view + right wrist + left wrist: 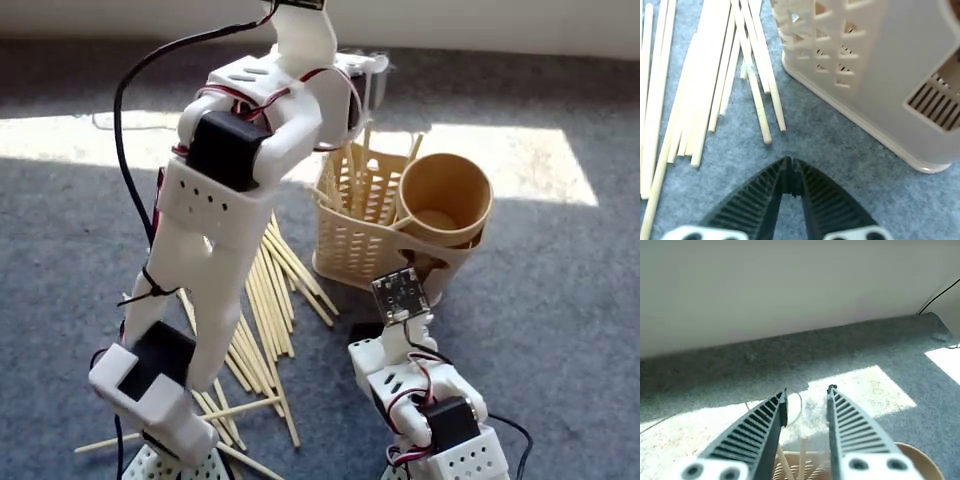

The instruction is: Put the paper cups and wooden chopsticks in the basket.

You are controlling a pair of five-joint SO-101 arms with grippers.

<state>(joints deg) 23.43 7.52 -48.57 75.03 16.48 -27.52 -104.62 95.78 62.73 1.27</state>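
A cream lattice basket (352, 245) stands on the grey carpet with a tan paper cup (447, 190) leaning in its right side and several wooden chopsticks (362, 172) upright in its left side. More chopsticks (268, 300) lie loose on the carpet to its left. My left gripper (807, 396) hangs above the basket, open, with nothing between its fingers; the chopstick tips (802, 452) and cup rim (922, 462) lie below it. My right gripper (791, 172) is shut and empty, low over the carpet beside the basket (875, 65) and close to the loose chopsticks (705, 80).
The left arm (230, 200) rises tall across the pile of loose chopsticks. The right arm (425, 400) sits low at the front right. A pale wall (790, 285) runs behind the carpet, with sunlit patches and a black cable near it.
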